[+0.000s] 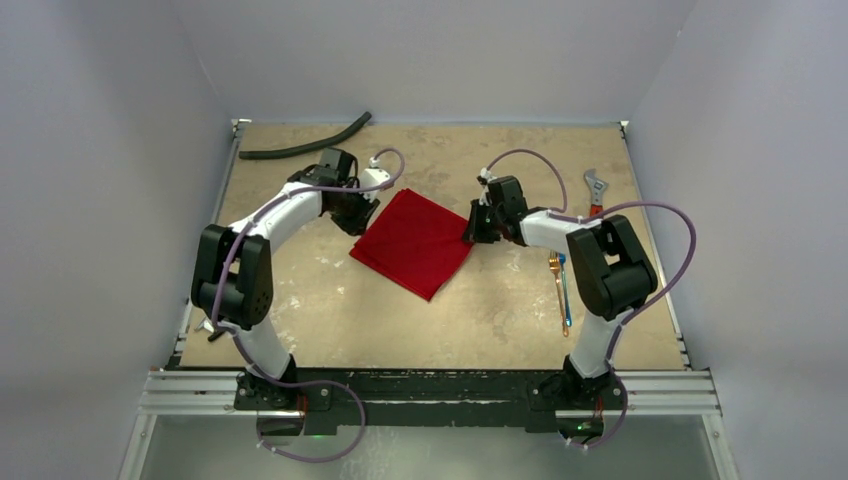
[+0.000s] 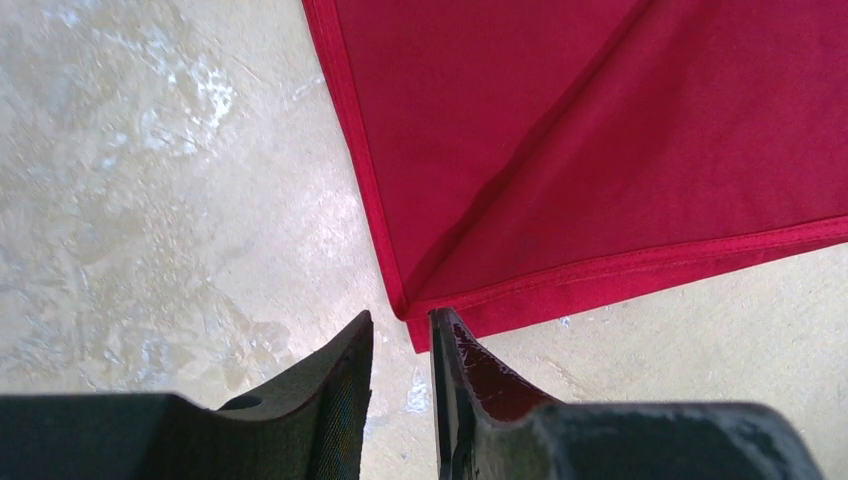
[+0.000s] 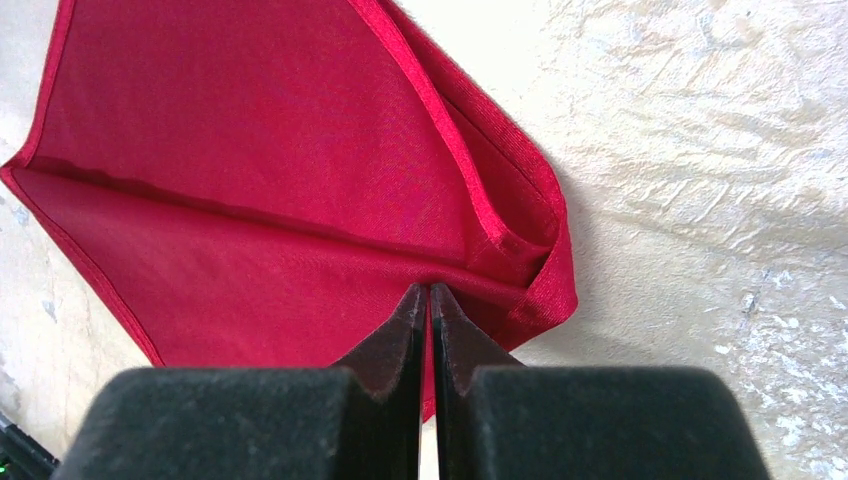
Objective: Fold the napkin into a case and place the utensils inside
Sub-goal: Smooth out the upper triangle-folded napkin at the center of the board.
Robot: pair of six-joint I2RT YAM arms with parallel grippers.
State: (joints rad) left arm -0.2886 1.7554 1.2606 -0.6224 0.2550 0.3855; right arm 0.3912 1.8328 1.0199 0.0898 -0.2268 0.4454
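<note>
**A:** Near edge first. What's there?

**B:** A metal rail (image 1: 430,392) with both arm bases bolted on. Past it, on the right of the table (image 1: 330,310), are the utensils (image 1: 561,288). They are slim pieces lying close together, running near to far. The gold fork (image 1: 553,264) has its head at the far end, with a blue piece alongside. They are too small to count for sure. The black elbow of the right arm (image 1: 612,262) hangs just beside them on the right.

**A:** And the cloth?

**B:** The napkin (image 1: 412,243) is mid-table, folded over on itself and lying flat, turned like a diamond. It sits apart from the utensils, to their left.

**A:** Pincers?

**B:** The right gripper (image 3: 428,292) is clenched on the napkin, on a fold line just by the right corner. Its fingers are all but meeting, with cloth nipped at the tips. The left gripper (image 2: 401,322) is at a corner on the napkin's left side. Its fingers are a little parted, with bare table showing between them. The corner lies right at the tips but is not pinched — released.

**A:** Anything in the way?

**B:** From above, the right wrist covers the corner it sits at, so only the right wrist view shows it. Farther back there is an orange-handled wrench (image 1: 596,190) at far right and a black curved hose (image 1: 305,148) along the far left edge. Both are well apart from the cloth.

**A:** Hidden?

**B:** The under layers of the fold — and both wrist views cut the cloth off at the frame.
</note>
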